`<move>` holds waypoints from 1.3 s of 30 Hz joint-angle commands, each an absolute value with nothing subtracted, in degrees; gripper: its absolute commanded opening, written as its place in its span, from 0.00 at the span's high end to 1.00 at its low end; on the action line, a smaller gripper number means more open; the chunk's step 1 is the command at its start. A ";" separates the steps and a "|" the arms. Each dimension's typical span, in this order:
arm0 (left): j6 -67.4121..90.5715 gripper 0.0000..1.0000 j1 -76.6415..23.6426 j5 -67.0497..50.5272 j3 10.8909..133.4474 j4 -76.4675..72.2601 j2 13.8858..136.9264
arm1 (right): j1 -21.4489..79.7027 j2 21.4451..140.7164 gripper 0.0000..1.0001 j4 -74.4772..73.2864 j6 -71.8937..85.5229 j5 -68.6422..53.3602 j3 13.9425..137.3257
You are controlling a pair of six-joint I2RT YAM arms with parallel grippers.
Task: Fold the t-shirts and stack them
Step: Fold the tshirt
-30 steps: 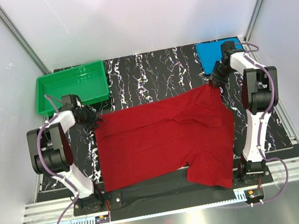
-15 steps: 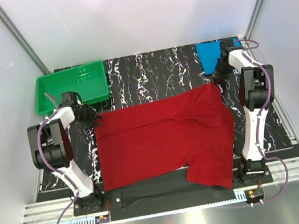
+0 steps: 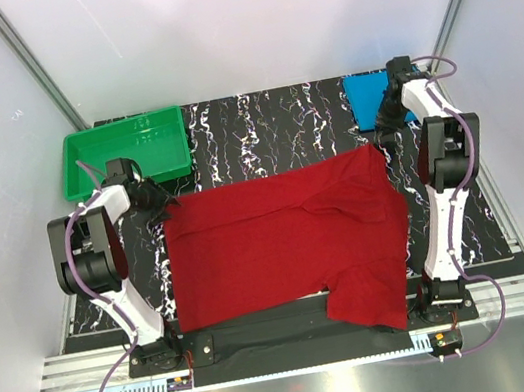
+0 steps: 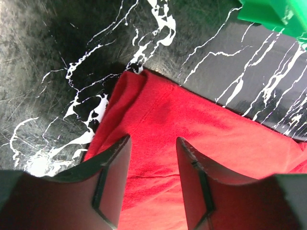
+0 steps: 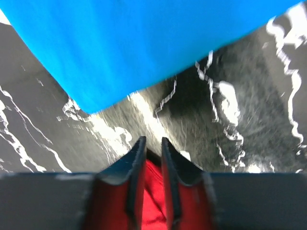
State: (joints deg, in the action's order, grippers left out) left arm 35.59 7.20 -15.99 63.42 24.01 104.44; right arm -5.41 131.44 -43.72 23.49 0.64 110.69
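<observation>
The deep red t-shirt (image 3: 281, 243) lies spread flat over the middle of the black marbled table; its lower right part hangs over the near edge. My left gripper (image 3: 160, 206) is open just above the shirt's far left corner (image 4: 201, 129), one finger on each side of it (image 4: 152, 143). My right gripper (image 3: 380, 134) is at the shirt's far right corner, jaws nearly closed (image 5: 153, 143) but empty. The bright blue t-shirt (image 3: 369, 96) lies folded at the far right, just beyond the right gripper (image 5: 144, 43).
A green plastic tray (image 3: 118, 128) stands at the far left, close behind the left gripper; its corner shows in the left wrist view (image 4: 273, 12). Bare table (image 3: 270, 128) lies between tray and blue shirt. White walls enclose the table.
The right wrist has moved a little farther back and right. The shirt's far edge has hardly changed. The left gripper has hardly moved.
</observation>
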 commanded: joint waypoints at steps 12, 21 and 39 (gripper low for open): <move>33.49 0.48 7.47 -14.33 63.02 22.06 102.48 | -2.90 122.69 0.67 -40.96 23.73 -7.47 101.07; 33.22 0.49 7.47 -14.59 63.19 21.97 103.36 | -2.64 125.59 0.62 -40.78 23.82 -8.61 102.22; 32.87 0.51 7.47 -13.36 61.87 22.32 104.41 | -2.90 129.72 0.79 -41.04 23.03 -6.86 104.58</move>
